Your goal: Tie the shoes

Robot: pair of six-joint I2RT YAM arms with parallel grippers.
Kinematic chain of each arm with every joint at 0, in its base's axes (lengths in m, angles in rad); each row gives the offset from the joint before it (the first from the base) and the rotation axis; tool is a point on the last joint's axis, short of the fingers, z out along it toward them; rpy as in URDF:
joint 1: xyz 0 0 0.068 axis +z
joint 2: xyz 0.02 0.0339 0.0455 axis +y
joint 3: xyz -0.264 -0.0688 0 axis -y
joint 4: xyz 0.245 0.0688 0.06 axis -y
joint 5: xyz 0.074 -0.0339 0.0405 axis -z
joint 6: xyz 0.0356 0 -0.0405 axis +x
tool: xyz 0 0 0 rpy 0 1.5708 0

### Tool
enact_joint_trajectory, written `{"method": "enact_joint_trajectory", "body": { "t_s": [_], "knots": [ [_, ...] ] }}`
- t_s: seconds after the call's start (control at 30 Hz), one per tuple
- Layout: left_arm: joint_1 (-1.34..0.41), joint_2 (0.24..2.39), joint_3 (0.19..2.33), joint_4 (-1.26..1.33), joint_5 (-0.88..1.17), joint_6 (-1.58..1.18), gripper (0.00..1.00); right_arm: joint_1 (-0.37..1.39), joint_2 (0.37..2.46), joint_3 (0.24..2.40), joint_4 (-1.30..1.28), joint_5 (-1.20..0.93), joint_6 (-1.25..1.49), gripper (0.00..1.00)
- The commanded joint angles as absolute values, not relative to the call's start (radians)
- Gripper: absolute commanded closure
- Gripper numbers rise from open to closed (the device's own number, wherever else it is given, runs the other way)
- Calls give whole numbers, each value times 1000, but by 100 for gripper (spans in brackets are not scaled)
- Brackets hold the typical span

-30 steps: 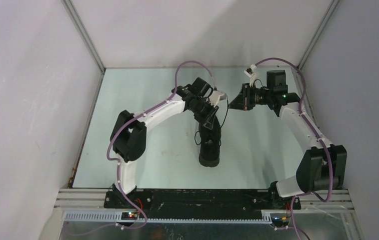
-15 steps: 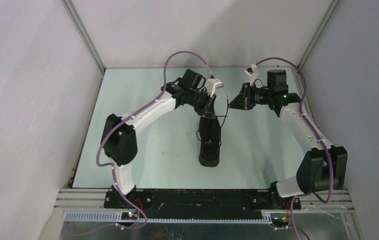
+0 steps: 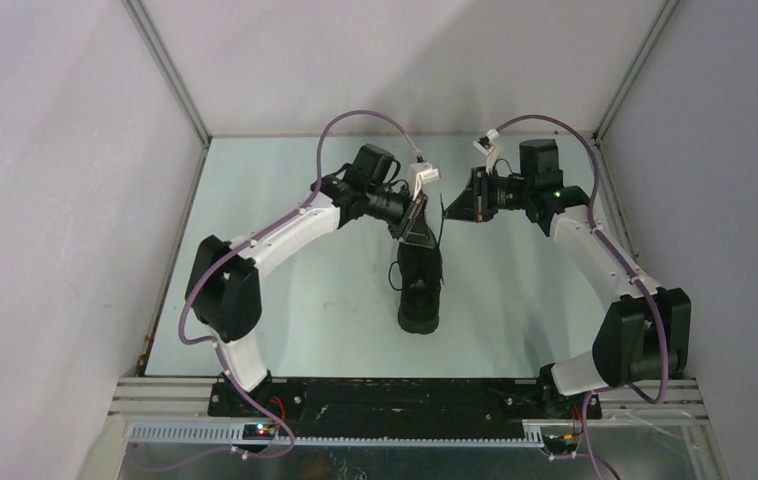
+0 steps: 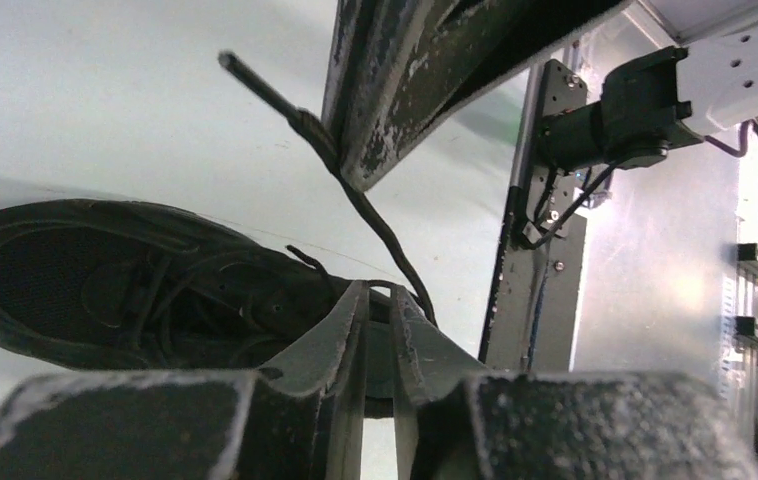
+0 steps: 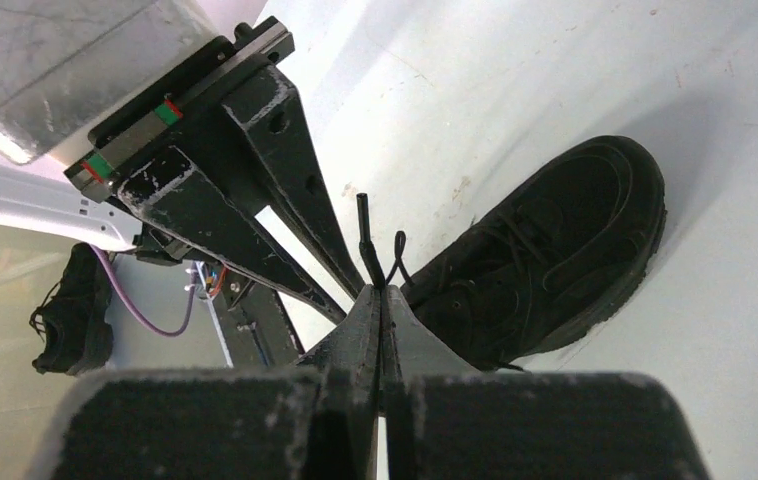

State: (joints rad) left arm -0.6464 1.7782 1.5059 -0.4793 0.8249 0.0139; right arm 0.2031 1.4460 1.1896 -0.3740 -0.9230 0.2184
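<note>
The black sneaker (image 3: 420, 290) lies mid-table, heel toward me; it also shows in the left wrist view (image 4: 125, 290) and the right wrist view (image 5: 545, 260). My right gripper (image 3: 455, 208) hovers above and behind the shoe's toe. In its own view the right gripper (image 5: 381, 290) is shut on a thin black lace (image 5: 367, 245) whose tip sticks up past the fingers. My left gripper (image 3: 419, 224) hangs over the toe, close beside the right one. The left gripper (image 4: 378, 292) is nearly closed, with a lace (image 4: 410, 285) looped across its tips.
Grey walls enclose the pale green table (image 3: 285, 280) on three sides. The black base rail (image 3: 405, 395) runs along the near edge. Purple cables arch over both arms. A second black shoe (image 5: 73, 310) shows far left in the right wrist view, beyond the rail.
The left gripper rose off the shoe's tongue and drew back toward the far side. The right gripper shifted left toward it, and the lace between them now stands up.
</note>
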Motion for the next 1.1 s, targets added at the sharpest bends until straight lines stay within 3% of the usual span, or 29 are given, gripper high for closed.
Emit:
{"method": "enact_joint_trajectory", "body": {
  "t_s": [0.0, 0.1, 0.17, 0.27, 0.5, 0.93, 1.07],
  "knots": [
    [-643, 1762, 1506, -432, 777, -17, 76, 217, 1468, 1218, -342, -909, 225, 100],
    [-629, 1756, 1498, -450, 722, 14, 63, 210, 1468, 1217, -365, -902, 200, 100],
    [-629, 1758, 1507, -488, 714, 63, 61, 198, 1462, 1217, -382, -901, 181, 100],
    [-642, 1766, 1498, -520, 727, 96, 61, 176, 1449, 1217, -405, -904, 169, 100],
    [-705, 1768, 1454, -558, 699, 170, 74, 139, 1364, 1187, -457, -922, 153, 100],
    [-798, 1734, 1366, -561, 499, 235, 62, 119, 1305, 1142, -449, -933, 163, 100],
    [-812, 1745, 1358, -542, 445, 235, 69, 117, 1306, 1137, -444, -934, 168, 100]
  ]
}}
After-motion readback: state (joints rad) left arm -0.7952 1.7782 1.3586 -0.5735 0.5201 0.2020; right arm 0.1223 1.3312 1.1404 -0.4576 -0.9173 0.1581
